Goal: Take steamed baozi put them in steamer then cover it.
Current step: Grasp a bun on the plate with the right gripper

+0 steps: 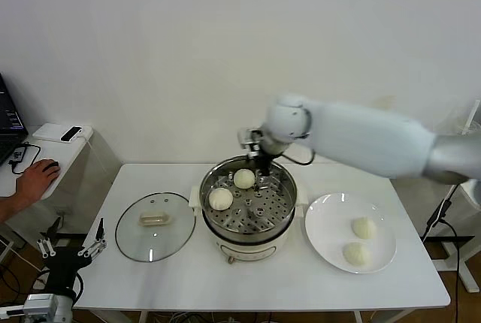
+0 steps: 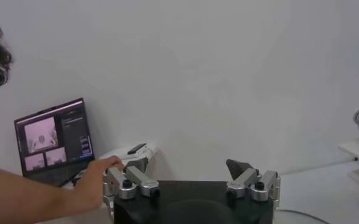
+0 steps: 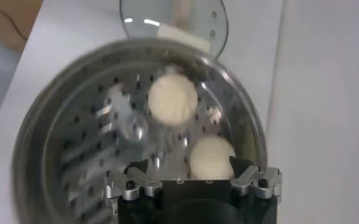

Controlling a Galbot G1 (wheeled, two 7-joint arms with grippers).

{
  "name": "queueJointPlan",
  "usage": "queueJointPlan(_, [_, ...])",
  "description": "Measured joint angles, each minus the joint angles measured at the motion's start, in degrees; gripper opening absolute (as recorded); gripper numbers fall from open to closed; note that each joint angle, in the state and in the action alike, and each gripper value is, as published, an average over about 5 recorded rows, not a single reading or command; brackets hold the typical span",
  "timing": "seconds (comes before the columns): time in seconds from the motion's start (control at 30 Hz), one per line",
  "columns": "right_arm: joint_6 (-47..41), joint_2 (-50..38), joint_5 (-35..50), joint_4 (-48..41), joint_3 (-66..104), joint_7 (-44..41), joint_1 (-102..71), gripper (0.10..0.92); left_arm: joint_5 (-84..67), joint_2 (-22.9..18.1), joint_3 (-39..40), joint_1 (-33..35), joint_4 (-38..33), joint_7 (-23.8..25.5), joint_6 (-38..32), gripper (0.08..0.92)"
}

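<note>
The steamer (image 1: 288,204) stands mid-table, a shiny pot on a cream base. Two steamed baozi lie on its perforated tray, one at the front left (image 1: 220,198) and one at the back (image 1: 244,179). My right gripper (image 1: 263,179) is above the back of the pot, open. In the right wrist view the back baozi (image 3: 211,157) rests on the tray below my right gripper's (image 3: 188,165) spread fingers, and the other baozi (image 3: 172,99) lies farther off. Two more baozi (image 1: 364,227) (image 1: 355,254) sit on a white plate (image 1: 328,221). The glass cover (image 1: 155,225) lies flat on the table, left of the steamer.
My left gripper (image 1: 71,244) hangs open beyond the table's left edge; the left wrist view (image 2: 188,167) shows nothing between its fingers. A person's hand (image 1: 34,180) rests on a mouse at a side desk with a laptop (image 2: 54,140).
</note>
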Motion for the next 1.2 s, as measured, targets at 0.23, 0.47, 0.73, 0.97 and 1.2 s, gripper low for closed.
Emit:
queueJointPlan(0.23, [4.7, -12.6, -6.09, 5.38, 0.51, -3.92, -0.67, 0.823, 0.32, -0.53, 1.09, 0.48, -0.71, 0.02, 0.14, 0.823])
queueJointPlan(0.47, [8.64, -22.63, -12.11, 9.41, 3.66, -5.7, -5.92, 0.823, 0.39, -0.8, 2.16, 0.99, -1.75, 0.17, 0.47, 0.823])
queueJointPlan(0.73, [11.01, -30.09, -18.0, 11.39, 12.28, -6.05, -18.72, 0.823, 0.46, -0.85, 2.77, 1.39, -1.96, 0.17, 0.54, 0.823])
queueJointPlan(0.97, [12.03, -32.36, -21.54, 11.63, 20.97, -5.62, -30.99, 0.823, 0.55, -1.05, 3.31, 1.37, -2.02, 0.17, 0.79, 0.823])
queueJointPlan(1.2, [12.83, -31.92, -24.64, 10.36, 28.29, -4.72, -41.05, 0.823, 0.69, -1.27, 3.27, 1.53, -2.19, 0.16, 1.02, 0.823])
